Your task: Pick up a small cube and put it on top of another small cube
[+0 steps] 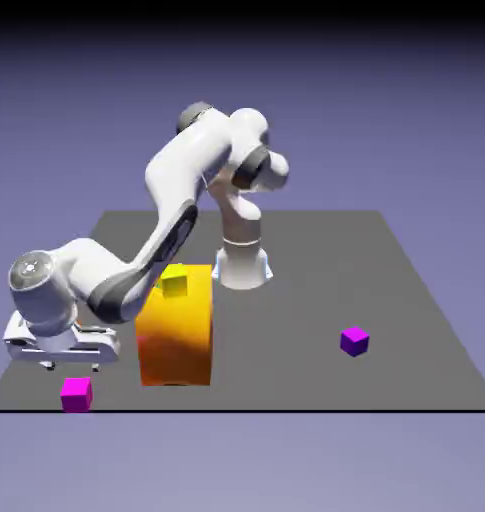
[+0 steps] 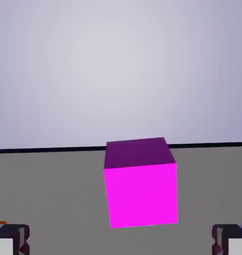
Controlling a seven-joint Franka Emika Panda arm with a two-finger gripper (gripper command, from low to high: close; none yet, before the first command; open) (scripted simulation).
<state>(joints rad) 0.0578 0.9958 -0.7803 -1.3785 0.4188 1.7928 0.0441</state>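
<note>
Magenta small cube [image 1: 76,394] sits on the table [image 1: 406,300] at its near edge, exterior view's left — not lifted yet. Gripper [image 2: 121,239] hovers just behind it, spread wide, holding nothing; in the hand view the cube shows ahead of the tips, between them. Farther back: orange block [image 1: 174,335] with a yellow cube [image 1: 172,284] on top, purple cube [image 1: 354,341] right. Cyan cube not visible. Grasp, carry, stacking all remain.

The magenta cube [image 2: 141,191] sits on the grey table [image 2: 48,189] near its edge, ahead of the gripper [image 2: 121,240], whose fingertips [image 2: 13,239] stand wide apart.
</note>
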